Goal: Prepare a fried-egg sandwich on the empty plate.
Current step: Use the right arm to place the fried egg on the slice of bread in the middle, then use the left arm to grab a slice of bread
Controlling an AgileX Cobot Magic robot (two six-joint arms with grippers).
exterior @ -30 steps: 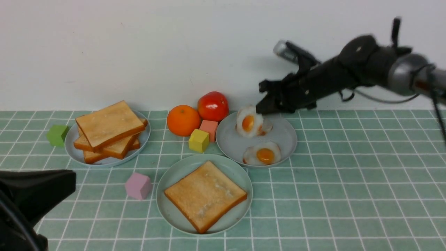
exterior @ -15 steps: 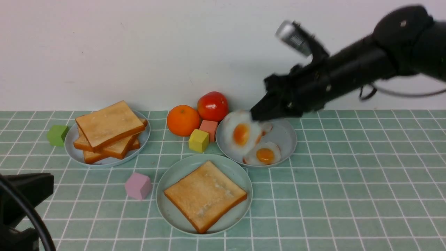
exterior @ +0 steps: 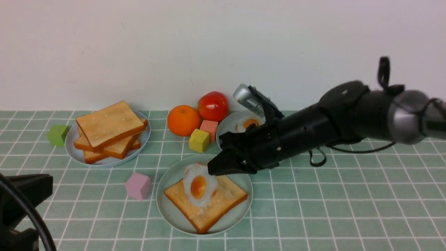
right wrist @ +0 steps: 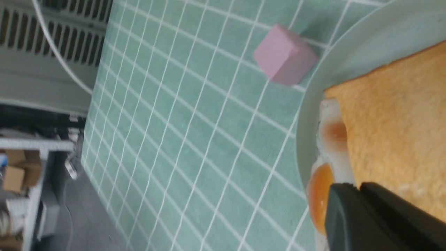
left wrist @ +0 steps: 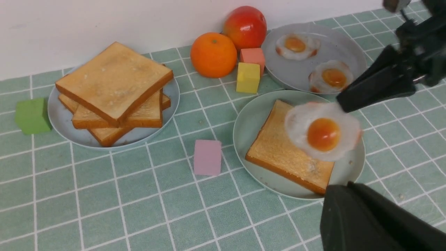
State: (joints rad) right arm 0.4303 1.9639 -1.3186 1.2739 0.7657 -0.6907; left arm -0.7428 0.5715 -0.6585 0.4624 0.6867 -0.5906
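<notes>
A: What is lying nearest?
B: The left hand [exterior: 40, 188] is waiting at 8 o'clock from the mint-green plate [exterior: 167, 209], jaws pressed together, gripping nothing. One toast slice [exterior: 223, 202] is lying on that plate.
A: And the right hand [exterior: 214, 168]?
B: It is reaching in from 2 o'clock, pinched thin on the edge of a fried egg [exterior: 198, 184], which is hanging tilted over the toast. Whether it is touching the bread, I cannot tell.
A: Is the left wrist view adding anything?
B: Yes. It is showing two other eggs [left wrist: 295, 44] on the grey-blue plate [left wrist: 296, 75] at 1 o'clock, while in the front view the arm is hiding all but one. The right wrist view is catching the pink cube [right wrist: 284, 55] just beside the plate's rim, at 9 o'clock.
A: Farther back?
B: The toast stack [exterior: 108, 129] is sitting at 10 o'clock, the orange [exterior: 183, 120] and tomato [exterior: 213, 105] near 12.
</notes>
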